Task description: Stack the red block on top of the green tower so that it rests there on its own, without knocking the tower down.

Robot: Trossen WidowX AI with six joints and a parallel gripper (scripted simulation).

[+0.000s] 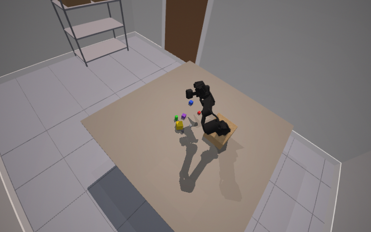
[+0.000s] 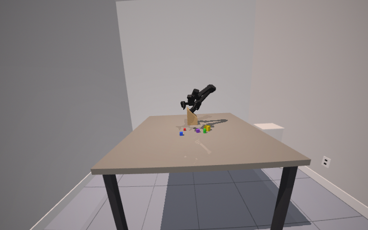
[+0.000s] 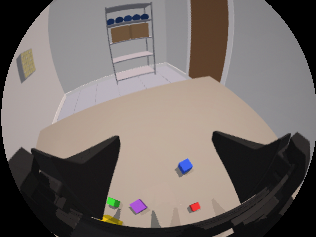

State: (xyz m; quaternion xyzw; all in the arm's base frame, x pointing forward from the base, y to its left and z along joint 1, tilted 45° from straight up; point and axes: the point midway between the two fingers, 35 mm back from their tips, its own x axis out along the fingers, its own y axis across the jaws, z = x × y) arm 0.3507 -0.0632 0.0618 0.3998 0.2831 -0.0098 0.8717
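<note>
I am working in what is looking like a plain test room or storeroom: grey walls, a tiled floor (image 1: 37, 115) and one bare table (image 2: 165, 154) under me. Ahead of my gripper (image 3: 166, 159), a metal shelf rack (image 3: 130, 40) is holding boxes, with a brown door (image 3: 209, 29) standing to its right.

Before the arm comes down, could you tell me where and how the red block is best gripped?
Grip the red block across two opposite vertical faces, coming straight down from above. It is a small cube lying flat on the table, apart from the blue block and purple block, so its sides look free. The gripper is open and empty above it.
</note>
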